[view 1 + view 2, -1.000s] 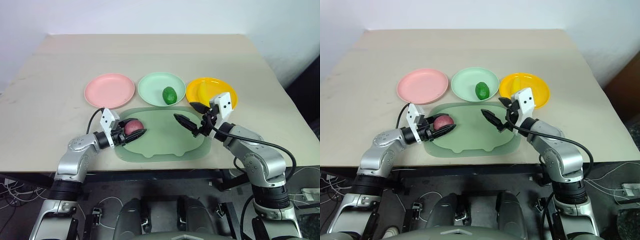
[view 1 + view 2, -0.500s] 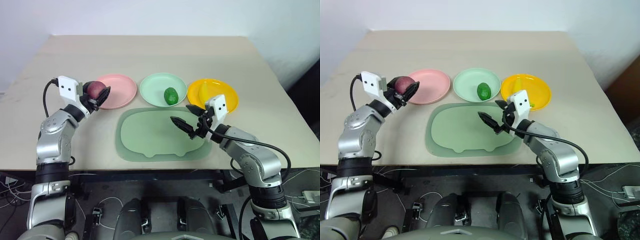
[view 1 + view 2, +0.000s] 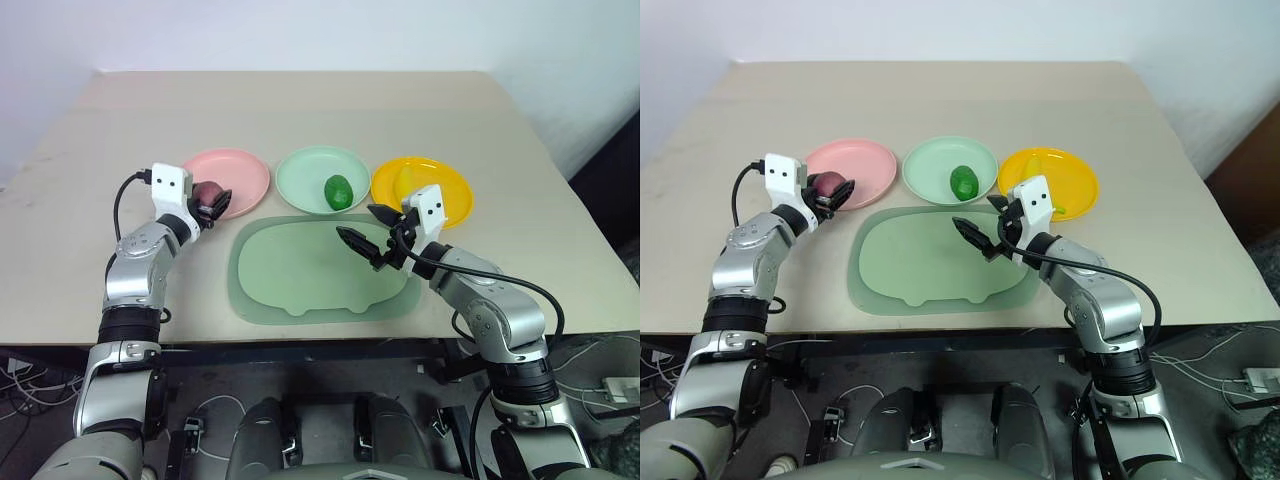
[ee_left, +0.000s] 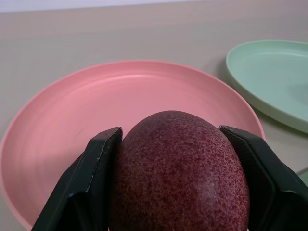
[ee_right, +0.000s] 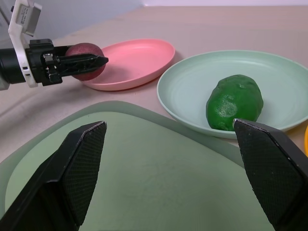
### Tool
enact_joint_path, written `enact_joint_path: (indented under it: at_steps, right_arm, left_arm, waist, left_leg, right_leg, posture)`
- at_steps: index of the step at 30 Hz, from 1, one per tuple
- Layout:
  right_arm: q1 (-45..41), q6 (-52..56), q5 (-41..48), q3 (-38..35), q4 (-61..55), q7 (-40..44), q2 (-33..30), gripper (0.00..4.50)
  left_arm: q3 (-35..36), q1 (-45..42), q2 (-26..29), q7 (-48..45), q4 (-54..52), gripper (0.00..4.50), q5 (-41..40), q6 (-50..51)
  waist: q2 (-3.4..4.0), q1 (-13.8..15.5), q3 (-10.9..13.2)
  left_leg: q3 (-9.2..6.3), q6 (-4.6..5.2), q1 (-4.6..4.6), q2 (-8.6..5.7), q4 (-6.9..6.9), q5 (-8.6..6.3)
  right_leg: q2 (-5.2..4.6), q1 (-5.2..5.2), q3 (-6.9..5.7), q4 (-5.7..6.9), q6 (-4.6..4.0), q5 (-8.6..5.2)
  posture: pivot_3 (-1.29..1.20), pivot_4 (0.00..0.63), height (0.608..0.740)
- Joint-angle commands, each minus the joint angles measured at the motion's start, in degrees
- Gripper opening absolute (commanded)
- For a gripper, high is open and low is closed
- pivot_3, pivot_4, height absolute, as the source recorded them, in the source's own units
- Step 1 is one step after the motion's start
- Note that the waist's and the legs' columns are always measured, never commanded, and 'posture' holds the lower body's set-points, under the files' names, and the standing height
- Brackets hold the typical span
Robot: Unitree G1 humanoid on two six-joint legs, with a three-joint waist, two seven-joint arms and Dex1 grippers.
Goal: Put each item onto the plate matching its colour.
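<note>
The beige table (image 3: 300,110) carries three plates in a row (pink (image 3: 240,176), mint green (image 3: 305,172), yellow (image 3: 445,185)) and a pale green tray (image 3: 300,275).

Beige wooden table (image 3: 330,110), matte top, faint grain, square corners at far end. Plain white wall (image 3: 300,30) behind table, continuing along right. Dark floor (image 3: 610,190) at right past table edge. Under near edge: cables (image 3: 600,385) and white power strip on floor. Light soft, even, weak shadows.
</note>
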Motion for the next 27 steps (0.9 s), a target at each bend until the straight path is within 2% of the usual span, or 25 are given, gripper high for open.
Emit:
enact_joint_path:
  at_steps: [1,9,12,15,18,22,27]
  right_arm:
    - [0.1,-1.1,0.1,-1.0,-2.1,-0.3,0.1,4.5]
    - [1.4,-1.1,0.2,-1.4,-3.2,-0.6,-0.3,4.5]
    - [2.4,-0.9,0.8,-1.9,-4.3,-0.8,-0.4,4.5]
    - [3.7,-1.4,1.5,-2.4,-5.7,-0.4,-0.5,4.5]
    - [5.4,-1.4,3.2,-3.6,-7.1,1.6,-1.7,4.5]
    - [7.1,-1.4,4.3,-3.2,-8.7,3.5,-2.5,4.5]
    - [8.2,-1.9,3.9,-1.6,-8.6,6.2,-3.9,4.5]
  left_arm:
    - [0.9,-0.7,0.8,-0.7,-0.2,4.49,-0.1,-1.0]
    - [1.1,3.3,2.0,-5.3,-6.4,4.49,-1.4,-2.7]
    - [3.1,7.9,2.9,-9.2,-13.9,4.49,-4.9,-3.1]
    - [5.1,13.2,3.5,-15.7,-19.6,4.49,-8.2,-9.8]
    - [7.8,17.7,4.3,-19.6,-25.6,4.49,-13.0,-10.7]
    - [9.7,23.7,6.0,-25.4,-30.2,4.49,-18.3,-9.6]
    - [10.1,29.1,6.5,-28.9,-31.3,4.49,-20.4,-9.8]
  waist:
    - [0.0,0.0,0.0]
    - [0.0,0.0,0.0]
    - [0.0,-0.1,0.0]
    - [0.0,-0.1,0.0]
    - [0.0,0.0,0.0]
    - [0.0,0.1,0.0]
    - [0.0,0.1,0.0]
  left_leg:
    - [0.0,0.0,0.0,0.0,0.0,0.0]
    - [-0.01,0.0,0.0,0.01,-0.01,0.0]
    - [0.0,-0.01,-0.02,0.02,-0.03,0.0]
    - [0.0,-0.02,-0.01,0.05,-0.03,-0.01]
    - [-0.01,-0.14,0.0,0.06,-0.03,-0.08]
    - [-0.02,-0.16,0.01,0.09,-0.03,-0.11]
    - [-0.03,-0.17,0.05,0.1,-0.03,-0.12]
  right_leg:
    - [0.0,0.0,0.0,0.0,0.0,0.0]
    - [-0.01,-0.02,0.0,0.0,0.0,0.0]
    - [-0.01,-0.04,0.01,0.0,0.0,0.0]
    - [-0.01,-0.05,0.02,0.0,-0.01,0.0]
    - [-0.04,-0.04,0.02,-0.01,-0.02,0.0]
    - [-0.09,-0.02,0.03,-0.03,-0.04,-0.01]
    - [-0.09,0.01,0.03,-0.07,-0.1,-0.04]
  posture:
    - [0.0,0.15,0.695]
    - [0.0,0.15,0.695]
    - [0.0,0.15,0.695]
    - [0.0,0.15,0.695]
    - [0.0,0.15,0.695]
    - [0.0,0.15,0.695]
    - [0.0,0.15,0.695]
